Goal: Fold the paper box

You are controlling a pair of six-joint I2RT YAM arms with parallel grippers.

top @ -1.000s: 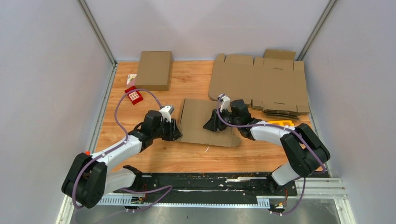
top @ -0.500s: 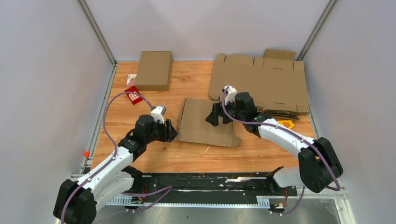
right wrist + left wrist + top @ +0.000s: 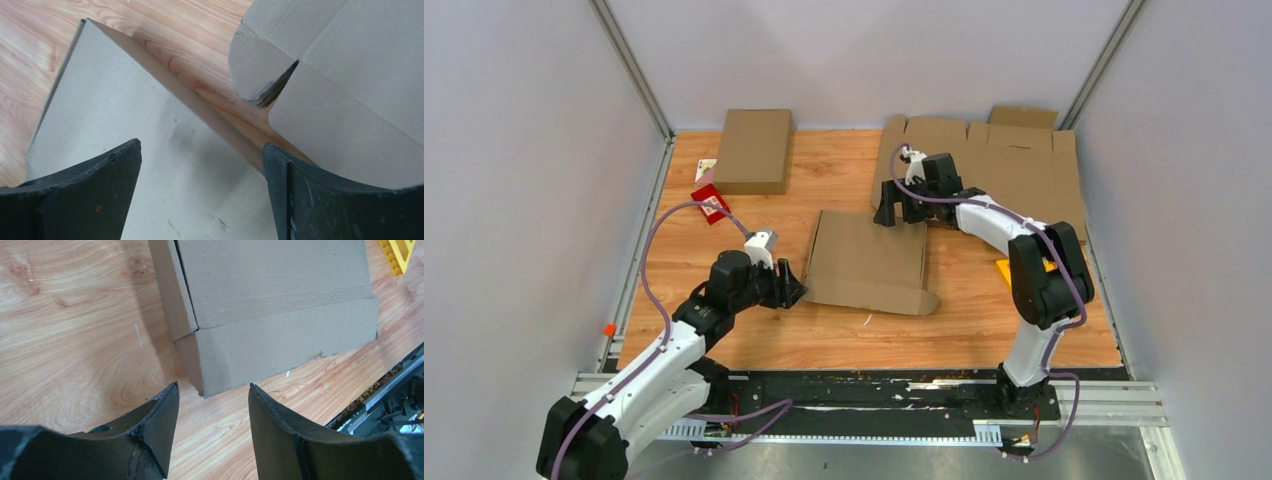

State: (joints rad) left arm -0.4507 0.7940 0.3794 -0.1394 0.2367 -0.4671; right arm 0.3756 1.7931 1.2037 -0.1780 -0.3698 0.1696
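The folded brown paper box (image 3: 869, 262) lies flat in the middle of the wooden table. My left gripper (image 3: 792, 285) is open and empty just off the box's left near corner. In the left wrist view the box (image 3: 270, 300) lies ahead of my gripper (image 3: 212, 386), its corner just beyond the fingertips. My right gripper (image 3: 891, 208) is open and empty above the box's far edge, by the flat cardboard sheets (image 3: 984, 180). The right wrist view shows the box top (image 3: 150, 150) between the fingers of that gripper (image 3: 200, 145), and a rounded flap of the sheets (image 3: 350, 75).
A closed cardboard box (image 3: 754, 150) stands at the back left, with a red card (image 3: 711, 205) beside it. A yellow piece (image 3: 1009, 270) lies right of the box, partly under the right arm; it also shows in the left wrist view (image 3: 402, 255). Grey walls enclose the table.
My right gripper has opened and moved back towards the flat sheets. My left gripper has opened a little by the box's left edge.
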